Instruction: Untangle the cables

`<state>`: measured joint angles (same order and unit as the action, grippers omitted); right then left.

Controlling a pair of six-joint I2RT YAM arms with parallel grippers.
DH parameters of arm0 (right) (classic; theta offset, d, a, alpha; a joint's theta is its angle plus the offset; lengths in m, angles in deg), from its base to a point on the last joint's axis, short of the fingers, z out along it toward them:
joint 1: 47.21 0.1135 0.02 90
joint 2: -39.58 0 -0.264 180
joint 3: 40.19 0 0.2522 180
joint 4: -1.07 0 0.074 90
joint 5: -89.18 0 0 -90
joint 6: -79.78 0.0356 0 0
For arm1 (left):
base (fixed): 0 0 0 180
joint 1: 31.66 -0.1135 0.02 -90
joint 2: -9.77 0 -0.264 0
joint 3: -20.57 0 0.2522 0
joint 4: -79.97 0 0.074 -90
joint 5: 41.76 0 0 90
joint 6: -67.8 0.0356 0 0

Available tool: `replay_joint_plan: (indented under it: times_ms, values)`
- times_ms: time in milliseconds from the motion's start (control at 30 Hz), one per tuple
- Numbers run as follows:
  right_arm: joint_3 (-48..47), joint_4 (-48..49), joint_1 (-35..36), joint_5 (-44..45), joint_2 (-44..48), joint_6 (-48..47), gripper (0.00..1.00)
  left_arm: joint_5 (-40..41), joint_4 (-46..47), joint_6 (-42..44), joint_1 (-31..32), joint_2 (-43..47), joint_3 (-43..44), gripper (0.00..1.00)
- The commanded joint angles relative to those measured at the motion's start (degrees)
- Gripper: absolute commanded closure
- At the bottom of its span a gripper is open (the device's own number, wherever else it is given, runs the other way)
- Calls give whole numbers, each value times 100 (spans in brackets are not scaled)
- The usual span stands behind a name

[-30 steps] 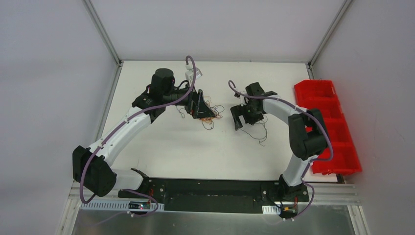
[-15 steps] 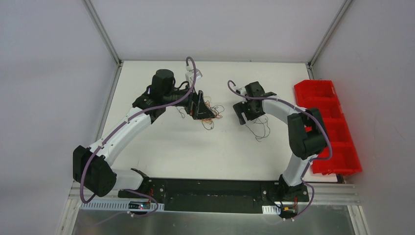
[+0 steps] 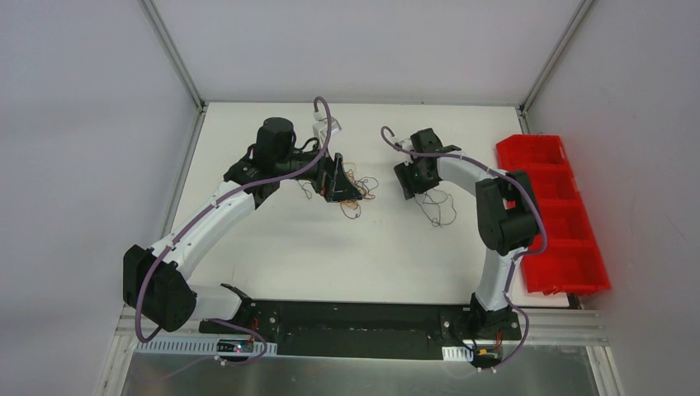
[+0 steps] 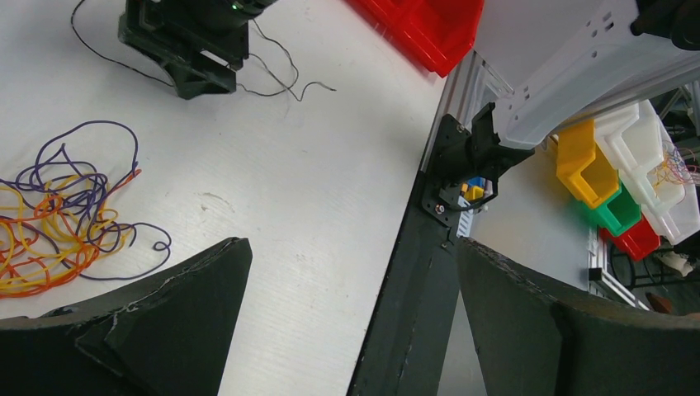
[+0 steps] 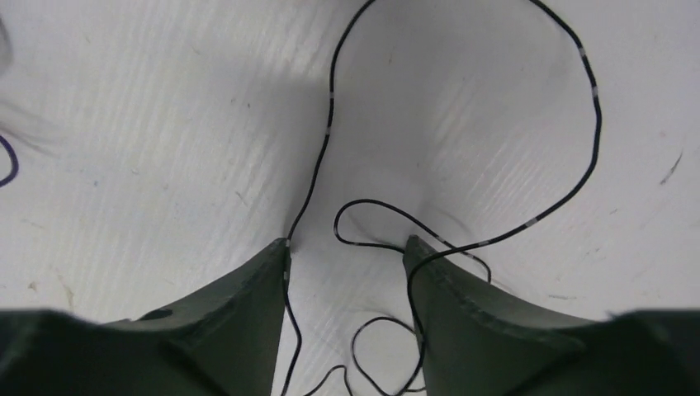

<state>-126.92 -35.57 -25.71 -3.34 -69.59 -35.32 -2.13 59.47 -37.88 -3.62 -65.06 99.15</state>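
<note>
A tangle of orange, yellow and dark purple cables (image 4: 58, 223) lies on the white table just beside my left gripper (image 3: 340, 186). In the left wrist view the left gripper (image 4: 351, 247) stands wide open with nothing between its fingers. A separate black cable (image 3: 436, 208) lies in loose loops near my right gripper (image 3: 410, 178). In the right wrist view the right gripper (image 5: 345, 246) is low over the table. Its jaws are partly drawn in but still apart, and the black cable (image 5: 331, 107) runs between them along both inner finger edges.
Red bins (image 3: 536, 153) line the table's right edge. The right gripper (image 4: 190, 49) shows at the top of the left wrist view. Yellow, green and white bins (image 4: 586, 161) stand beyond the table's near edge.
My right gripper has moved towards the back of the table and its jaws have narrowed. The black cable has shifted back with it. The left arm has not moved.
</note>
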Motion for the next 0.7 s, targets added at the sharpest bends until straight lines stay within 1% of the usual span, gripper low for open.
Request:
replay_joint_plan:
  times_ms: [0,100,200,367,533,667]
  values:
    - [-650,-825,-369,-931,-643,201,52,49,42,83,-35,196,8,1]
    - [-940,-1041,-427,-918,-906,166,73,61,43,68,-43,213,-10,1]
    - [-774,-867,-423,-846,-735,76,99,69,41,65,-43,225,-16,1]
    - [-573,-783,-480,-867,12,61,100,64,42,57,-43,224,-1,1]
    - [-901,-1350,-730,-1152,898,46,100,23,44,39,-43,270,-26,0]
    - [-1282,-1906,-1053,-1303,1341,-232,100,-3,29,60,-43,301,-31,0]
